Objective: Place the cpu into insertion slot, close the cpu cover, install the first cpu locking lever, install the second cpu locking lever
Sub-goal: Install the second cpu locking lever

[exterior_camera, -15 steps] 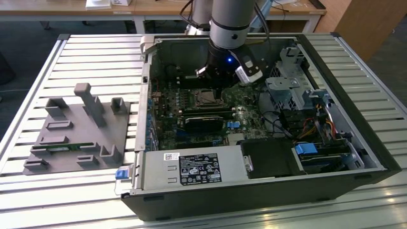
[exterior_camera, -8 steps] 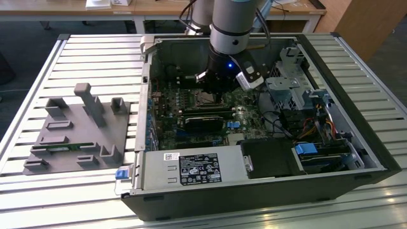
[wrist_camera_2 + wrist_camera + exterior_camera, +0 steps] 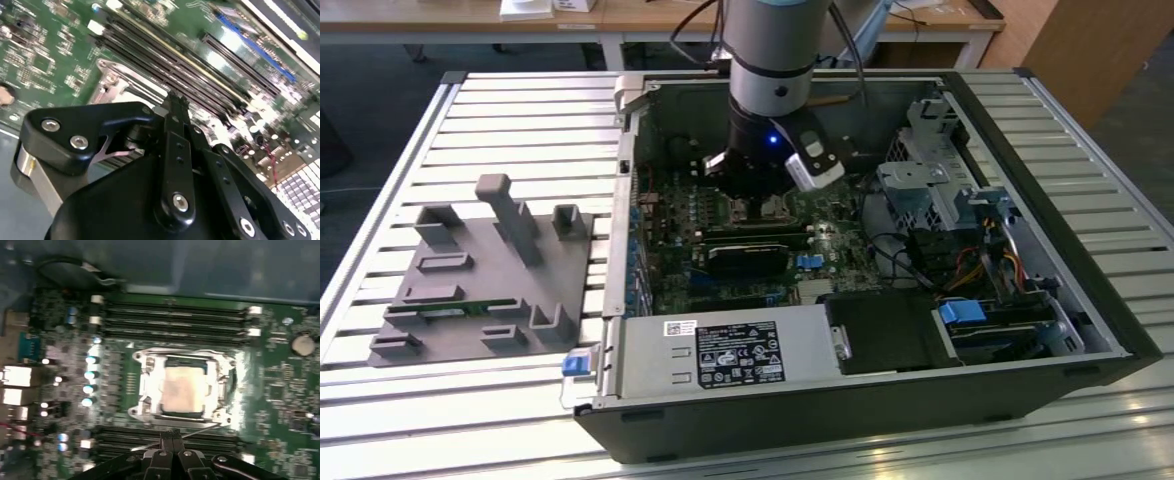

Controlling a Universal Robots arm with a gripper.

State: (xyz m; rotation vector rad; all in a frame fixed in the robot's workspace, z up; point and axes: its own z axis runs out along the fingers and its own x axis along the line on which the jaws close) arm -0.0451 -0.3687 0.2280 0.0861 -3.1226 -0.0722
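The claw [image 3: 171, 439] hangs low over the motherboard [image 3: 720, 270] inside the open computer case [image 3: 854, 400], just beside the insertion slot [image 3: 182, 387]; its two black fingers [image 3: 166, 441] are pressed together with nothing between them, as both wrist views show. In the first wrist view the cpu [image 3: 182, 389] lies flat in the slot, its pale metal top showing through the window of the cpu cover [image 3: 145, 390], which lies folded down around it. A thin wire lever [image 3: 165, 437] slants just beside the cover, near the fingertips; whether it is latched cannot be told. Four long memory slots [image 3: 175, 320] run along one side of the socket. White and black labels [image 3: 727, 352] sit on the grey box at the case's front, their print too small to read. On the slatted desk [image 3: 440, 400], a grey fixture plate [image 3: 480, 280] lies towards the exterior view's left edge.
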